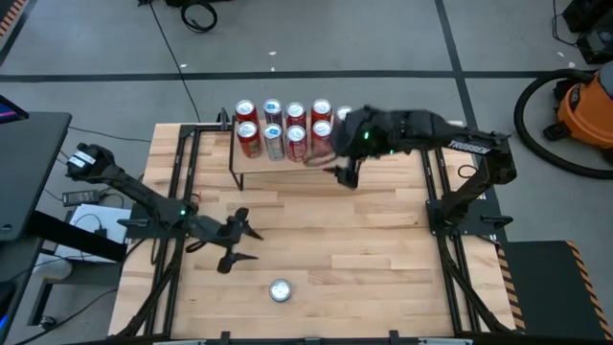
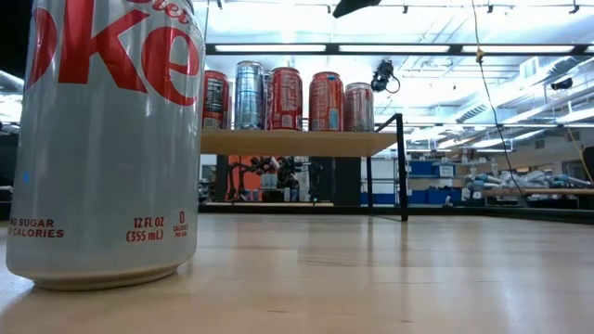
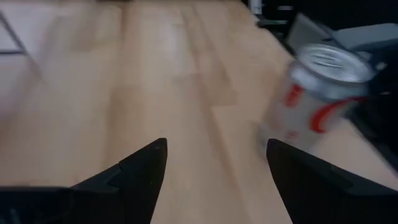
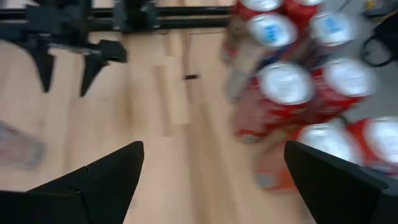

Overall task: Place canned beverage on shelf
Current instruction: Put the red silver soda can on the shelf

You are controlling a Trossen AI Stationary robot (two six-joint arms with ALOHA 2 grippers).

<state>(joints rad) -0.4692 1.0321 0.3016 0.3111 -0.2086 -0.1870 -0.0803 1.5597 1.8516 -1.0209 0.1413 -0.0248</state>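
The left gripper (image 1: 239, 247) hangs low over the front half of the wooden table (image 1: 383, 268), its two dark fingers (image 3: 146, 168) spread apart with nothing between them. Just ahead of it, near the table's front edge, a silver can (image 1: 280, 290) with red lettering stands upright, untouched. The right gripper (image 1: 343, 175) hovers at the front right end of the shelf (image 1: 251, 166), jaws wide and empty. The shelf sits at the back of the table, its light-wood board on thin black legs, carrying two rows of upright red and silver cans (image 1: 284, 128).
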